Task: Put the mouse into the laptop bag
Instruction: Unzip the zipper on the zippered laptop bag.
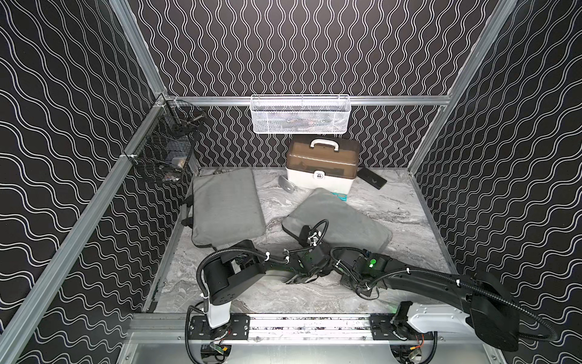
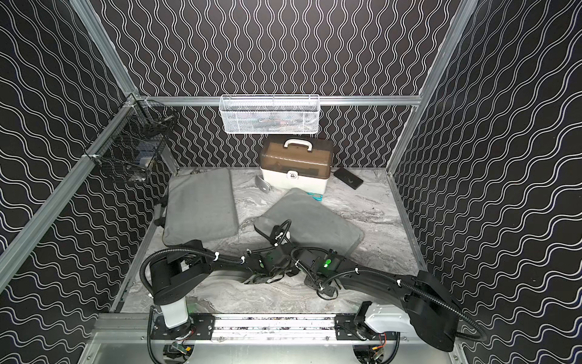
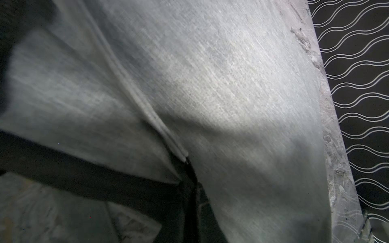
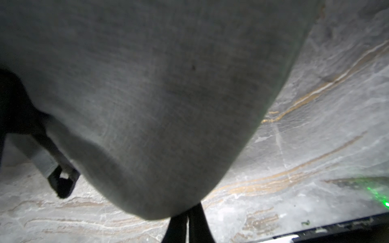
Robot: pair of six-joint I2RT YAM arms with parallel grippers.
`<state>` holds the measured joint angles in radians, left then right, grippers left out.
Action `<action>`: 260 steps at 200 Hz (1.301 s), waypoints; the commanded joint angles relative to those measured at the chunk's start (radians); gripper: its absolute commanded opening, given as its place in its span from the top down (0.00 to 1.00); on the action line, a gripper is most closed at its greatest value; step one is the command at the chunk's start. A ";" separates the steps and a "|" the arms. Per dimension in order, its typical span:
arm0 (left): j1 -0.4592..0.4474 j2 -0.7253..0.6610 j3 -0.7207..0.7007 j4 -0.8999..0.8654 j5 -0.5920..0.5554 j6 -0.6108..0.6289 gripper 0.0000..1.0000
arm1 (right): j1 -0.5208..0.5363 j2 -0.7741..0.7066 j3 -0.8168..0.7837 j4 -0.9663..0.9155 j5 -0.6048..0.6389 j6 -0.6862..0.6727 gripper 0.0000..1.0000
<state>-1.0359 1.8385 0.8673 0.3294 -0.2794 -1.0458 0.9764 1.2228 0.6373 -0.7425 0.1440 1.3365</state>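
What may be the mouse [image 1: 286, 185] lies on the tabletop [image 1: 396, 217] just beside the lidded box [image 1: 321, 170], behind the slanted laptop bag [image 1: 340, 217]. The right gripper [image 4: 186, 212] has its jaws pinched on the bag's corner. The left gripper [image 1: 304, 234] is at the bag's near edge; its jaws are nearly shut.

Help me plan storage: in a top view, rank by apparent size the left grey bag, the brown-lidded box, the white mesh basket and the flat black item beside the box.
Largest: left grey bag.
Next: brown-lidded box and white mesh basket, about alike; the basket hangs higher, so unranked.
Smallest: flat black item.
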 commanded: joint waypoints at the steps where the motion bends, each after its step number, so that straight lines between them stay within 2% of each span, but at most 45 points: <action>1: -0.013 -0.053 -0.036 0.086 0.014 -0.012 0.72 | -0.006 -0.045 -0.026 0.100 0.016 0.060 1.00; 27: -0.013 -0.173 -0.109 0.050 -0.052 -0.017 0.42 | -0.098 -0.116 -0.068 0.001 0.037 0.108 1.00; 44: -0.011 -0.268 -0.133 -0.031 -0.116 -0.006 0.29 | -0.175 -0.163 -0.086 -0.068 0.025 0.104 1.00; 72: 0.033 -0.430 -0.210 -0.053 -0.181 0.032 0.23 | -0.330 -0.210 -0.072 -0.252 0.037 0.118 1.00; 82: 0.078 -0.483 -0.231 -0.069 -0.175 0.042 0.20 | -0.383 -0.218 -0.046 -0.369 0.070 0.172 1.00; 103: 0.198 -0.538 -0.259 -0.092 -0.117 0.054 0.18 | -0.470 -0.242 -0.015 -0.391 0.066 0.131 1.00; 125: 0.318 -0.518 -0.294 -0.026 -0.036 0.076 0.16 | -0.578 -0.235 0.008 -0.355 0.023 0.065 1.00; 146: 0.382 -0.444 -0.281 0.029 0.040 0.098 0.14 | -0.694 -0.184 0.041 -0.344 -0.006 -0.002 1.00; 169: 0.399 -0.336 -0.272 0.151 0.127 0.111 0.13 | -0.786 -0.120 0.052 -0.292 -0.079 -0.086 1.00; 208: 0.401 -0.152 -0.238 0.320 0.177 0.107 0.13 | -0.795 -0.069 0.033 -0.224 -0.104 -0.110 1.00; 215: 0.401 -0.115 -0.228 0.351 0.194 0.102 0.16 | -0.795 -0.061 0.024 -0.204 -0.125 -0.111 1.00; 221: 0.401 -0.083 -0.215 0.378 0.213 0.097 0.23 | -0.795 -0.051 0.021 -0.197 -0.142 -0.110 1.00; 246: 0.395 0.022 -0.174 0.459 0.279 0.081 0.71 | -0.793 -0.025 0.026 -0.182 -0.188 -0.106 1.00; 260: 0.374 0.037 -0.181 0.479 0.262 0.079 0.88 | -0.770 -0.040 -0.009 -0.115 -0.245 -0.077 1.00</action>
<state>-0.6395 1.8442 0.6804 0.6830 -0.0692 -0.9504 0.1829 1.1931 0.6594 -0.9703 0.0097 1.2335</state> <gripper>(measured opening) 0.239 0.055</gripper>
